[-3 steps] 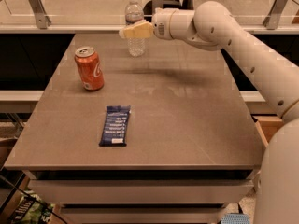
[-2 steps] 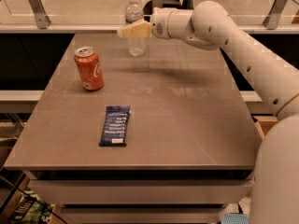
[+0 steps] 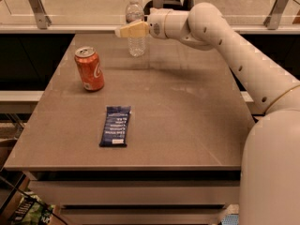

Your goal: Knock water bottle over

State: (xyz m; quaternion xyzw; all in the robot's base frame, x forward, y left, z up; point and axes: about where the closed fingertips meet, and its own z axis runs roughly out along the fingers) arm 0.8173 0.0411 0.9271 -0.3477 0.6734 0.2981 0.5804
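The water bottle (image 3: 136, 45) is a slim clear ribbed bottle with a white cap. It stands upright at the far middle of the grey table (image 3: 187, 116). My gripper (image 3: 123, 31) reaches in from the right on the white arm. Its cream fingers lie across the front of the bottle's upper half just below its label band. The tips point left, just past the bottle's left side.
An orange soda can (image 3: 89, 69) stands upright at the left of the table. A dark blue snack bar (image 3: 115, 126) lies flat near the front left. A glass rail with metal posts (image 3: 36, 3) runs behind the table.
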